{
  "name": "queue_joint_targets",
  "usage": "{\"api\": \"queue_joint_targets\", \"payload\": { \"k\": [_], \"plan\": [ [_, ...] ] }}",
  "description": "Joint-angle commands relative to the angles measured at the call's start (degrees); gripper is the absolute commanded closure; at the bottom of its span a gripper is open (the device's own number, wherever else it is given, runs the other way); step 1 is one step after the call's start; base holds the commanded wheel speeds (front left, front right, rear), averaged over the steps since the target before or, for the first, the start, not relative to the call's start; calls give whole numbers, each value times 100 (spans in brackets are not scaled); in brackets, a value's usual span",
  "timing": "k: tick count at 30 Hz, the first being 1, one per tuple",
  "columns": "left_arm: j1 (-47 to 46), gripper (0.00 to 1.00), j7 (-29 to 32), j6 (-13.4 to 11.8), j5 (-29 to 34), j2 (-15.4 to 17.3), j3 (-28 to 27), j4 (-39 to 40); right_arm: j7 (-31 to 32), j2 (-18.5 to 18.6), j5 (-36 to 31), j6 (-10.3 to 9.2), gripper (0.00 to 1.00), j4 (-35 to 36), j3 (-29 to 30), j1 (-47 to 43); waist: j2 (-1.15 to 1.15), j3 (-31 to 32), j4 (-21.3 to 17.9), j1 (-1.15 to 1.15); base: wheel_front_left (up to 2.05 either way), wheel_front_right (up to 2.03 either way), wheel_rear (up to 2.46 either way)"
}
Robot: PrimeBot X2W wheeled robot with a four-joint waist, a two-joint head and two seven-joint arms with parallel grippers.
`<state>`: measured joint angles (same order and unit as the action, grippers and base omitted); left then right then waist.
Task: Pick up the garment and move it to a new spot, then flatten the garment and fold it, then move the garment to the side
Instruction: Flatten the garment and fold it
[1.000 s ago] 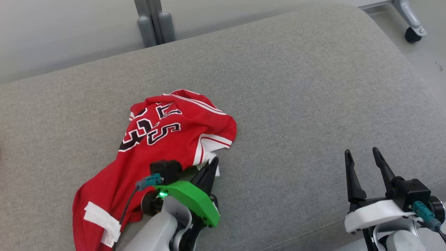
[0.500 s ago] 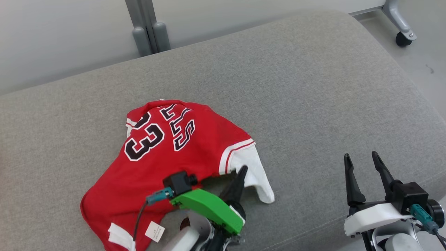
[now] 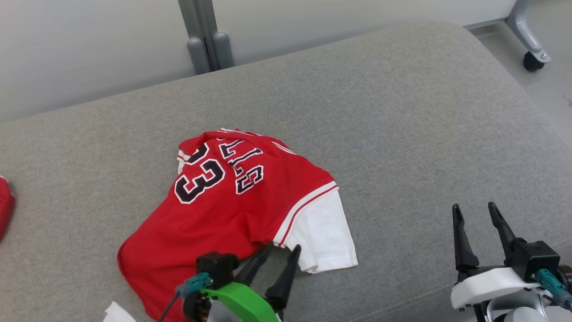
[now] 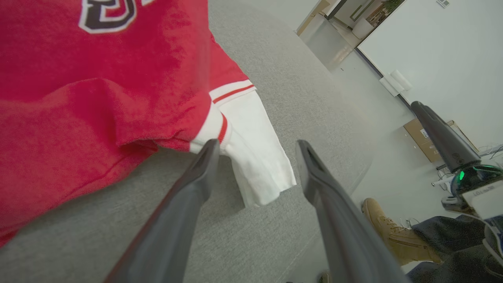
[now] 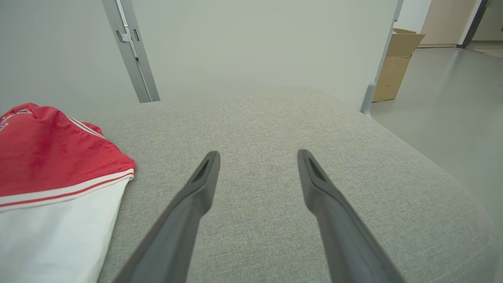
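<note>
The garment (image 3: 232,201) is a red jersey with a black "23", lettering and a white sleeve, lying rumpled on the grey cushion (image 3: 402,134). My left gripper (image 3: 281,250) is open at the garment's near edge, its fingers just off the white sleeve with nothing between them. The left wrist view has the sleeve (image 4: 255,149) lying past the tips of the left gripper (image 4: 257,145). My right gripper (image 3: 473,210) stands open over bare cushion at the lower right, well right of the garment. From the right wrist, the garment (image 5: 47,165) lies left of the open right gripper (image 5: 257,155).
Another red item (image 3: 5,205) pokes in at the cushion's left edge. A grey post (image 3: 208,40) stands behind the cushion, a caster wheel (image 3: 532,60) on the floor at the far right. A person's boot (image 4: 389,228) and a cardboard box (image 5: 397,63) are on the floor.
My left gripper has opened and let go of the garment, which now lies spread wider with its white sleeve flat. The head camera has shifted. The right gripper stays open.
</note>
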<state>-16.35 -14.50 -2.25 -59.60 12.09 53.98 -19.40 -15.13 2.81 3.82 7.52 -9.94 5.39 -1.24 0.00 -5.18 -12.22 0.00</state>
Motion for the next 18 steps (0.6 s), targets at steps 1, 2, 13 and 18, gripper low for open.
{"api": "queue_joint_targets", "payload": {
  "k": [1, 2, 13, 18],
  "plan": [
    [195, 0, -53, -168, 268, 188, -126, 158, -3, 14, -35, -6, 0, 34, 51, -99, 0, 145, 186, 0, 0, 0, 0],
    [313, 0, -72, -269, 369, 256, -255, 296, -3, 16, -52, -6, 0, 52, 57, -113, 0, 175, 228, 0, 0, 0, 0],
    [1871, 0, -65, -557, 2291, 96, -2908, 1543, -3, 19, -27, -6, 0, 350, 152, -211, 0, 498, 1025, 0, 0, 0, 0],
    [2305, 0, -65, -177, 3140, -154, -3994, 1485, -3, 17, -261, -6, 0, 483, 246, -166, 0, 609, 1245, 0, 0, 0, 0]
  ]
}}
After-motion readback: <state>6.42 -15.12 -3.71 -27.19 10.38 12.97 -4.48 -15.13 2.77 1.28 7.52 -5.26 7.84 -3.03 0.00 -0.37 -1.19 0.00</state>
